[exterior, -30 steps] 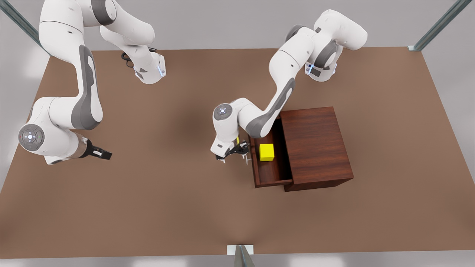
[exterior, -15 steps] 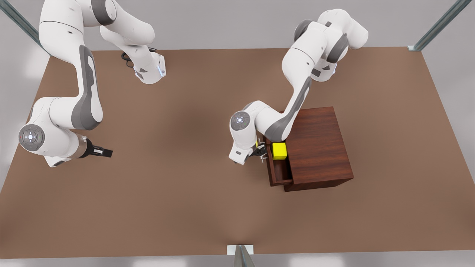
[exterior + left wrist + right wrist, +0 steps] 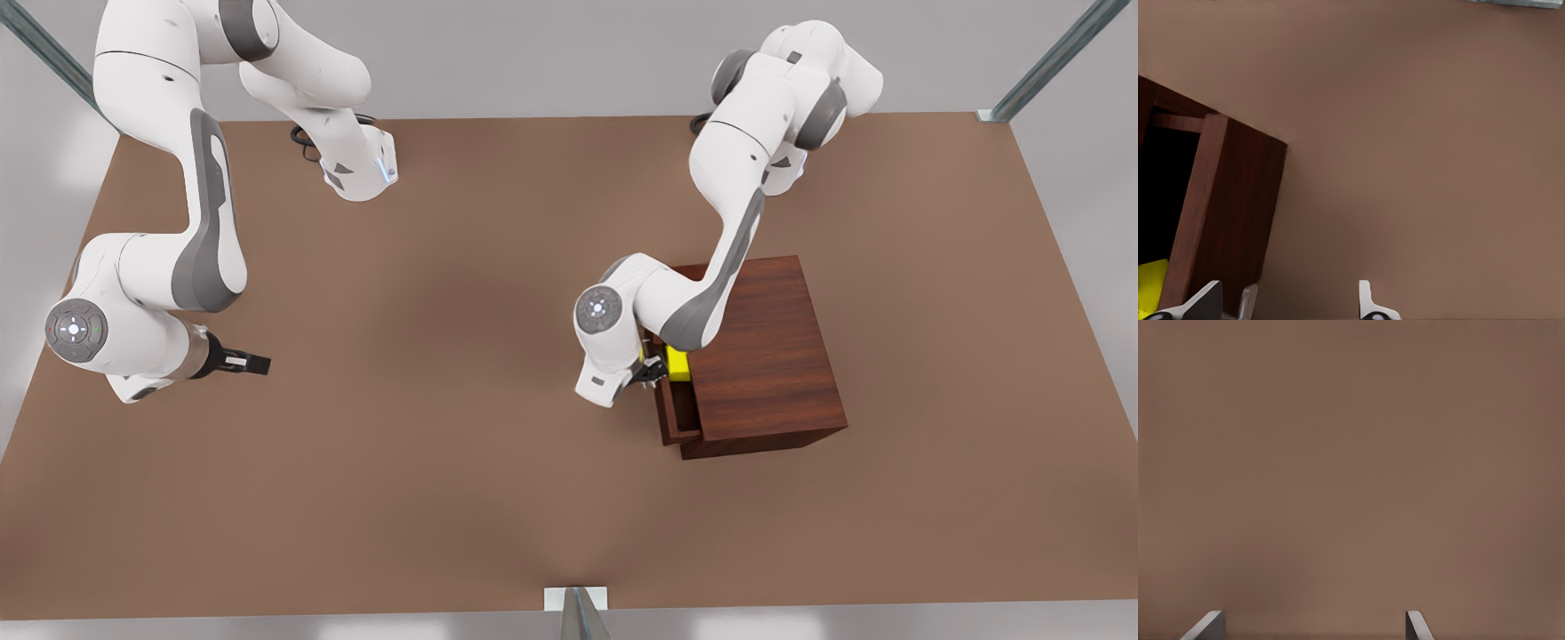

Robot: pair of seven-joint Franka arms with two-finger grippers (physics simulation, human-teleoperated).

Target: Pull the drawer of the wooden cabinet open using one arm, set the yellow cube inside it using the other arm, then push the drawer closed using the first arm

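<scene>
The wooden cabinet (image 3: 765, 356) stands at the front view's right, its drawer (image 3: 676, 418) sticking out only a little. A sliver of the yellow cube (image 3: 678, 363) shows inside the drawer; the cabinet top hides the rest. My left gripper (image 3: 652, 369) is pressed against the drawer front. In the left wrist view the left gripper (image 3: 1285, 308) is open, its fingers either side of the silver handle (image 3: 1248, 300), with the drawer front (image 3: 1225, 213) and the cube's corner (image 3: 1151, 283) beside it. My right gripper (image 3: 253, 363) waits open far at the front view's left, over bare table (image 3: 1351, 453).
The brown table (image 3: 444, 444) stretches wide between the two arms. Metal frame posts stand at the corners (image 3: 1049, 62) and at the near edge (image 3: 576, 613). Both arm bases sit along the far edge.
The left gripper has moved toward the cabinet, sliding the drawer most of the way in. The cube went with it and is now mostly covered. The right arm stayed still.
</scene>
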